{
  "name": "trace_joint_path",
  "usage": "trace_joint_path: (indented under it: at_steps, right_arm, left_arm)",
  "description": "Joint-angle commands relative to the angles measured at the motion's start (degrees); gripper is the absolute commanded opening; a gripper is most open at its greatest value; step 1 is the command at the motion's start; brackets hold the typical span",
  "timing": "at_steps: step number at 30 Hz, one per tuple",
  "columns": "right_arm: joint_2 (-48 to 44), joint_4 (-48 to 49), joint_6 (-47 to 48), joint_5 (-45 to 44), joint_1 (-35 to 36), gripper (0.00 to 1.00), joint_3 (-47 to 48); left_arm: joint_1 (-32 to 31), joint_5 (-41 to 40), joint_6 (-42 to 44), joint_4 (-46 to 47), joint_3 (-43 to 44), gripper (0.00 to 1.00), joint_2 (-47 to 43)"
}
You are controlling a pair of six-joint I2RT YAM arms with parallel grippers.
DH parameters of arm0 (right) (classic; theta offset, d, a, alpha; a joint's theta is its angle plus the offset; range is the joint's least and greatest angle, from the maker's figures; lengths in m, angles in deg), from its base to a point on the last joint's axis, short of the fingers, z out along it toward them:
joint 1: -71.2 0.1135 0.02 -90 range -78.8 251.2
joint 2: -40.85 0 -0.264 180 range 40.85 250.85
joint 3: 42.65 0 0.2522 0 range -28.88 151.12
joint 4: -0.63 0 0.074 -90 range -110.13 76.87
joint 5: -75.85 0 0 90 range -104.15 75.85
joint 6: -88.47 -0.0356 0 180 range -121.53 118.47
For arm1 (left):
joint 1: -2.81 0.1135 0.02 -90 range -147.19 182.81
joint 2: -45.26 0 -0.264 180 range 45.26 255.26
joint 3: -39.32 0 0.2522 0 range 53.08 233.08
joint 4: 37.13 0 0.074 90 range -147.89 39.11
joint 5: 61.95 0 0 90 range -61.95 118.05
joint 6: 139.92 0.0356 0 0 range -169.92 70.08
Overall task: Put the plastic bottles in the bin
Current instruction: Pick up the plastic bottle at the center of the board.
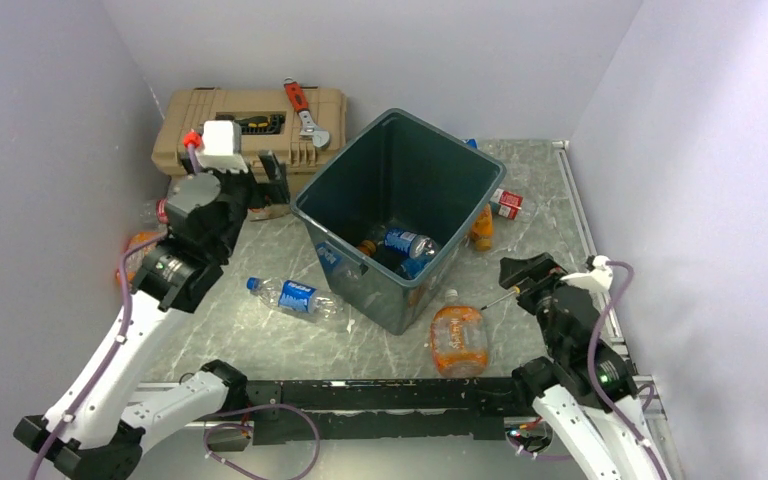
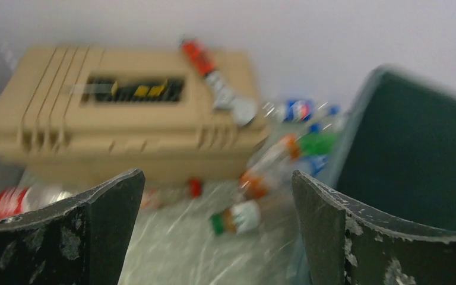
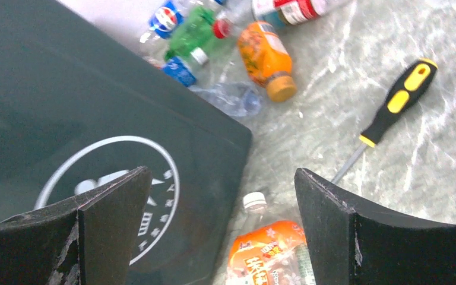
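Both claws released, nothing held. My left claw (image 1: 265, 185) hangs with jaws wide just left of the bin (image 1: 410, 165), between it and the tan toolbox (image 1: 250, 125); a red wrench (image 1: 305, 110) lies on the toolbox lid. The left wrist view is blurred: a few small bottles on the table off the bin's far-left side, but I can't tell them apart.

My right claw (image 3: 219, 172) is spread wide too, at the bin's near-right corner. The orange crushed bottle (image 3: 267, 255) shows low between my fingers with no contact; it lies on the table just in front of the bin, white cap toward the bin. The yellow-handled screwdriver (image 3: 392, 107) lies right of the bin, near that bottle.

In the bin: a blue-label bottle (image 1: 407, 243) on the bottom, plus at least one more beside it.

Outside the bin:
- blue-capped bottle (image 1: 295, 297) lying off its near-left side
- orange bottle (image 1: 481, 228) just beside its right wall
- red-label bottle (image 1: 506, 203) a bit further right
- green bottle (image 3: 193, 29) by the far-right corner
- orange-label bottle (image 1: 140, 248) well left of the bin, partly hidden
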State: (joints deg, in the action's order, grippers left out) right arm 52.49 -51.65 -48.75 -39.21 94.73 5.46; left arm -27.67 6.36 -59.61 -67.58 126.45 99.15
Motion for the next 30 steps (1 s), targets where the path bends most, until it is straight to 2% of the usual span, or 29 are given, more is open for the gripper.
trace_joint_path:
  at_steps: [1, 5, 7, 10, 15, 19, 25, 30]
  right_arm:
    - [6.0, 4.8, -6.1, -4.3, 0.3, 0.95, -2.3]
    - [11.5, 11.7, -7.4, -4.9, -0.2, 0.94, -5.1]
    - [13.9, 16.5, -7.3, -4.0, -1.2, 0.94, -6.4]
    - [16.9, 23.4, -8.3, -1.3, -4.1, 0.93, -9.5]
    - [29.2, 36.9, -8.4, 13.6, -20.3, 0.94, -13.5]
    - [39.1, 48.4, -6.1, 19.7, -27.6, 0.92, -15.0]
    - [54.7, 62.4, -1.6, 24.8, -28.9, 0.88, -11.9]
    - [63.1, 67.1, 1.0, 24.8, -28.6, 0.98, -8.6]
  left_arm:
    - [2.4, -9.4, -1.8, 0.1, -8.6, 0.99, -5.6]
    - [2.4, -11.7, -1.4, 6.5, -18.0, 1.0, -11.8]
    - [2.5, -9.1, -1.7, 8.5, -21.2, 0.99, -14.8]
    - [2.5, -4.9, -2.1, 6.2, -21.6, 0.99, -15.6]
    - [2.4, -5.9, -3.3, 5.0, -22.3, 0.98, -15.7]
    - [2.4, -2.1, -5.1, 5.6, -23.3, 0.97, -15.7]
    - [2.0, -0.2, -5.9, 4.5, -22.6, 0.96, -13.9]
    - [1.8, -0.8, -5.4, 4.9, -22.9, 0.96, -14.1]
